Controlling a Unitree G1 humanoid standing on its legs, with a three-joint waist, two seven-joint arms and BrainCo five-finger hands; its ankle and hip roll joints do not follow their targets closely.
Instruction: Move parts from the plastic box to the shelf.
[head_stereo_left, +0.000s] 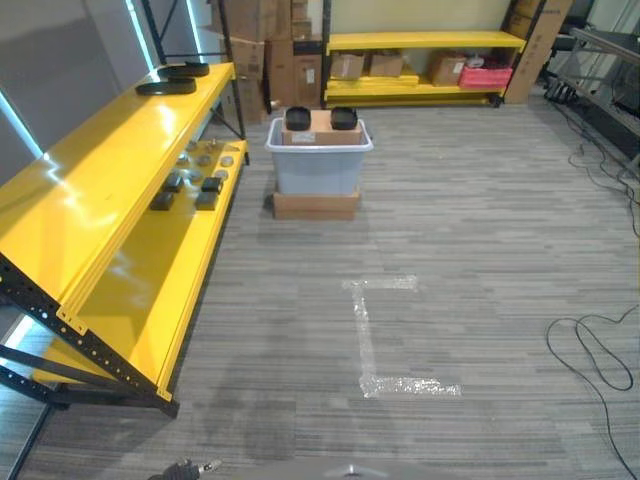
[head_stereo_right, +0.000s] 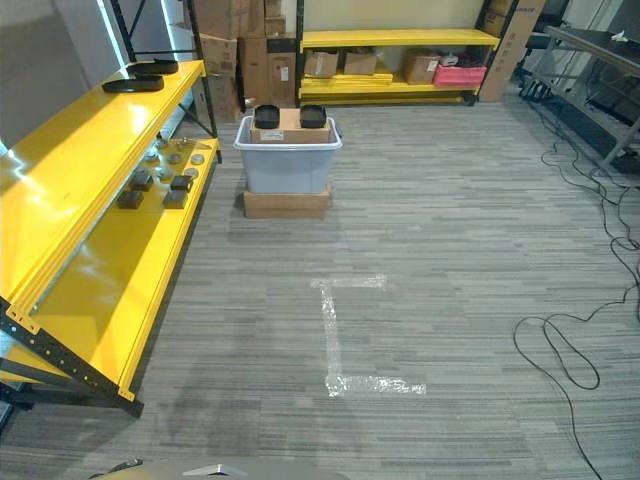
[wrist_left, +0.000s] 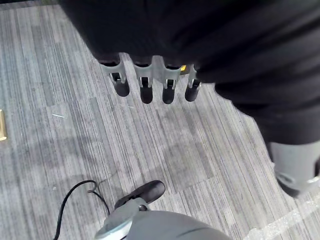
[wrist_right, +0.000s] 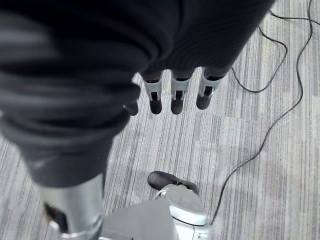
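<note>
Left eye view has the box (head_stereo_left: 318, 160) of parts (head_stereo_left: 298, 118) parked well away across the floor, both hands (wrist_left: 150, 85) (wrist_right: 175, 95) hanging relaxed and empty, so the shelf (head_stereo_left: 120, 160) could get clipped if the approach is steered badly.

I can read no text, number or sign anywhere. The cardboard box (head_stereo_left: 320, 127) inside the grey plastic box (head_stereo_left: 318, 160) carries a small pale label, but its print is too small for me to make out. The stacked cartons (head_stereo_left: 268, 45) at the back show nothing legible either.
</note>
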